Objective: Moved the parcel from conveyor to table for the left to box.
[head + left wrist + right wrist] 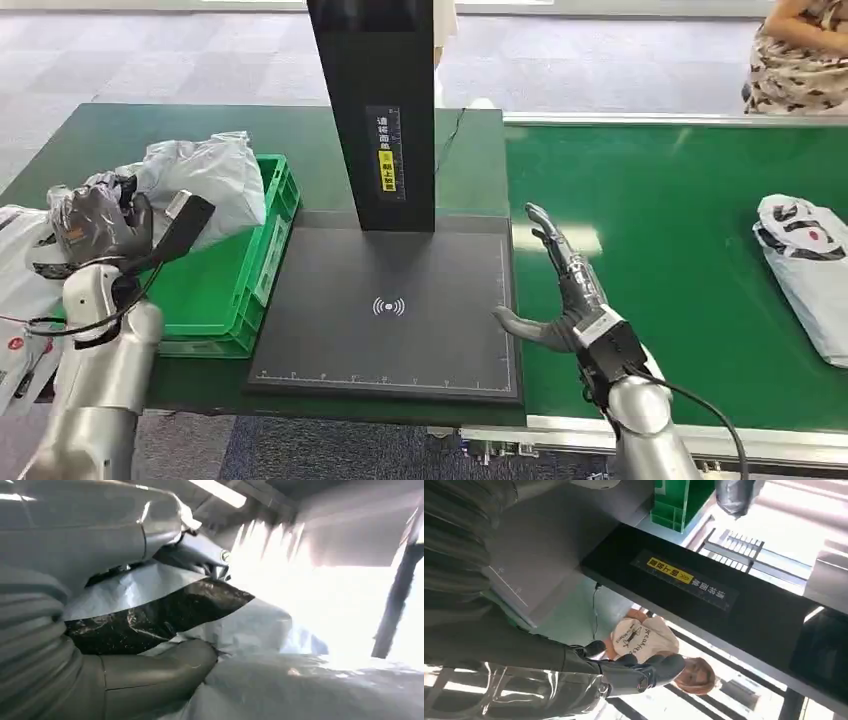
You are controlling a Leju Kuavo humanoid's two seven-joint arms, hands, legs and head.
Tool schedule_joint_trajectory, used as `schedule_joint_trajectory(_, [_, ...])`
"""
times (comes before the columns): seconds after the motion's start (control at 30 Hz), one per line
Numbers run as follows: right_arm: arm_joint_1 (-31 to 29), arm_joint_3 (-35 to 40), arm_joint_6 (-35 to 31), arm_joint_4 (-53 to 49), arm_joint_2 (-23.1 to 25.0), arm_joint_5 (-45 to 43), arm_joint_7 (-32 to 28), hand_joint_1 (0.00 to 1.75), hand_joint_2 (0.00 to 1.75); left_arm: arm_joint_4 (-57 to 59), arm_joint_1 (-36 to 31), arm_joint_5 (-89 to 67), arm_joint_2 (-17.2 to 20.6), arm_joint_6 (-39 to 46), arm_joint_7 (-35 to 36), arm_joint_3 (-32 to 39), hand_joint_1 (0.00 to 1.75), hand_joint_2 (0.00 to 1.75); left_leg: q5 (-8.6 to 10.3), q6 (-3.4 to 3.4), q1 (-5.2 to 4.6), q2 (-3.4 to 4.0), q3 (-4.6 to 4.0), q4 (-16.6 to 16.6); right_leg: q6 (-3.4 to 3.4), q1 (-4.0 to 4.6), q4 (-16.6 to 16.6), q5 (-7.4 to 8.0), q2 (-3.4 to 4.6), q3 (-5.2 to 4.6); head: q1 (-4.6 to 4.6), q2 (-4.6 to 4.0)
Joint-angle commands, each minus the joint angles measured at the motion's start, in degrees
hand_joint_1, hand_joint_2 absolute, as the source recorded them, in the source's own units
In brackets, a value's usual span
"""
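The left hand is closed around a grey plastic parcel, a crumpled, glossy mailer bag that it holds over the left end of a green plastic crate; in the left wrist view the thick grey thumb presses against the same wrinkled film, which carries a shiny black band. The crate is a ribbed, rectangular bin, and the bag hangs in the air above it, not yet inside. The right hand holds nothing, its fingers straight and spread, thumb out to the side, hovering at the right edge of a flat black scanning pad. That matt pad bears a white wireless-signal symbol at its middle and fine ruler marks along its borders. A tall black post stands at the back of the pad with a label of white characters and a yellow patch; the writing is too small to read. Pad and crate rest on a dark green surface. To the right runs a green conveyor belt, on which lies a second white bag with black and red print, well apart from the right hand. A person in patterned clothing sits beyond the belt.
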Motion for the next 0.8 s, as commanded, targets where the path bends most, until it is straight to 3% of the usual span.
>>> schedule_joint_trajectory(0.03, [-2.16, 0.84, 0.04, 3.21, 0.65, 0.46, 0.88, 0.00, 1.75, 22.47, -10.41, -1.92, 0.82, -8.77, 1.47, 1.18, 1.75, 1.75, 0.04, 0.04, 0.01, -0.05, 0.16, -0.14, 0.03, 0.02, -0.18, 0.04, -0.03, 0.21, 0.02, 0.00])
schedule_joint_trajectory(0.1, [-1.91, 0.73, 0.08, 2.82, 0.83, 0.60, 1.00, 0.00, 1.75, 23.60, -10.11, -0.26, -0.13, -8.49, -0.99, 0.79, 1.75, 1.75, 0.01, 0.02, -0.02, -0.06, 0.05, -0.04, 0.02, -0.02, -0.06, -0.01, -0.05, 0.10, 0.00, 0.00])
schedule_joint_trajectory(0.13, [-1.91, 0.70, 0.12, 2.78, 0.86, 0.67, 1.11, 0.00, 1.75, 23.61, -9.88, -0.35, -0.30, -8.21, -1.15, 0.39, 1.15, 1.75, 0.03, 0.03, -0.02, -0.10, 0.11, -0.12, 0.03, -0.01, -0.16, 0.02, -0.08, 0.18, 0.00, 0.00])
schedule_joint_trajectory(0.17, [-1.86, 0.61, 0.20, 2.70, 0.93, 0.75, 1.30, 0.00, 1.75, 23.29, -9.18, -0.89, -0.56, -7.38, -0.64, -0.40, 0.05, 1.75, 0.01, 0.02, -0.02, -0.06, 0.10, -0.09, 0.02, -0.01, -0.12, 0.00, -0.05, 0.14, 0.00, 0.00])
schedule_joint_trajectory(0.53, [-0.47, 0.39, 0.40, 1.18, 0.47, 1.26, 2.14, 0.00, 1.75, 13.19, -5.60, 2.11, -0.32, -2.15, 0.06, 1.10, 0.00, 1.75, -0.01, 0.04, 0.01, -0.04, 0.10, -0.11, 0.03, 0.01, -0.17, 0.01, -0.02, 0.13, -0.02, 0.00])
schedule_joint_trajectory(0.63, [0.19, 0.09, 0.20, 0.55, 0.51, 1.29, 2.23, 0.00, 1.75, 7.99, -3.94, 7.04, -1.18, 2.80, -4.68, 1.53, 0.00, 1.75, -0.01, 0.05, 0.03, -0.06, 0.04, -0.07, 0.03, 0.03, -0.15, 0.00, -0.04, 0.09, 0.00, 0.00])
schedule_joint_trajectory(0.67, [0.95, -0.23, -0.22, -0.15, 0.56, 1.32, 2.19, 0.00, 1.75, 2.59, -1.85, 15.55, -2.74, 6.72, -11.32, 1.69, 0.00, 1.75, -0.02, 0.04, 0.01, -0.04, 0.02, -0.05, 0.03, 0.02, -0.11, -0.01, -0.02, 0.05, 0.00, 0.00])
schedule_joint_trajectory(0.7, [1.47, -0.39, -0.39, -0.58, 0.52, 1.31, 2.15, 0.00, 1.75, 0.07, -0.53, 18.22, -3.19, 7.92, -13.12, 1.61, 0.00, 0.00, -0.03, 0.04, 0.01, -0.05, 0.00, -0.04, 0.03, 0.01, -0.10, -0.02, -0.04, 0.04, 0.00, 0.00])
schedule_joint_trajectory(0.8, [2.52, -1.05, -1.13, -1.47, 0.39, 1.06, 1.83, 0.00, 1.75, -11.95, 5.62, 33.45, -5.42, 10.32, -22.89, 0.03, 0.00, 0.00, -0.05, 0.07, -0.01, -0.06, 0.11, -0.13, 0.06, 0.00, -0.21, -0.03, -0.04, 0.16, 0.00, 0.00])
